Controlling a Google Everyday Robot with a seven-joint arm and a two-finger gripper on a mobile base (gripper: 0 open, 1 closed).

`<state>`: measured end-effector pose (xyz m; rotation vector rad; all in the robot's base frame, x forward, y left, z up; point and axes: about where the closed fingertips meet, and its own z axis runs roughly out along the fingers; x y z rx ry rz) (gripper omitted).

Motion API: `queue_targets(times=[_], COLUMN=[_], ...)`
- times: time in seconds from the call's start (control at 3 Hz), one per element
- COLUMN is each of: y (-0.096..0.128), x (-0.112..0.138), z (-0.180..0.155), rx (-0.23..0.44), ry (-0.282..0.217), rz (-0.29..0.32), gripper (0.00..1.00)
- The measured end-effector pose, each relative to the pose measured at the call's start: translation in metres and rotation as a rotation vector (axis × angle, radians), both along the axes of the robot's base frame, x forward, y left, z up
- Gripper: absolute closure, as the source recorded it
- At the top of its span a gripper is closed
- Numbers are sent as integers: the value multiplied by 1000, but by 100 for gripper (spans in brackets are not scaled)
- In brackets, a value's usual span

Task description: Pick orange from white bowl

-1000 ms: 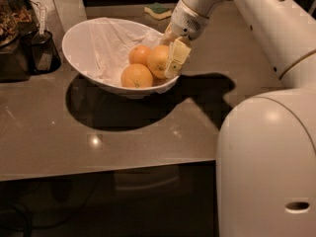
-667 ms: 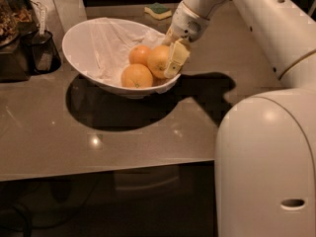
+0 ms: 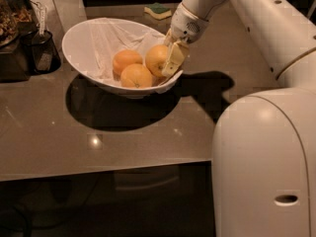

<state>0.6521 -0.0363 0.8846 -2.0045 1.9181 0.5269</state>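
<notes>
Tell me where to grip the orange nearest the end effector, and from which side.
Grip the orange across its middle, coming from the side where the end effector sits, at the white bowl's lower rim. Two other oranges crowd its far side, so likely only that approach is free.

This is looking like a kitchen or a break-room kitchenette. A smooth, glossy grey-brown counter (image 3: 148, 132) is running across the view and catching spots of overhead light. A green-and-yellow dish sponge (image 3: 158, 10) is lying at its far edge. At the left a dark holder (image 3: 43, 53) is standing with a utensil sticking out of it, beside a container (image 3: 10, 19) that is showing brownish dry food. A white bowl (image 3: 84, 38) lined with a white cloth (image 3: 106, 43) is sitting on the counter and holding fruit. The robot's gripper (image 3: 168, 63) is hanging at the bowl's right rim, against the rightmost orange (image 3: 155, 58)
</notes>
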Motion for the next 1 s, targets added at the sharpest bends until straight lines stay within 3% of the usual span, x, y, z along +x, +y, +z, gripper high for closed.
queue_targets(times=[0.33,0.67,1.0], y=[2,3,2], x=[-1,-6,-18], z=[6,25,55], rx=[19,56,122], ry=[-17,-61,-125], rz=[12,36,73], gripper=[93,100,100])
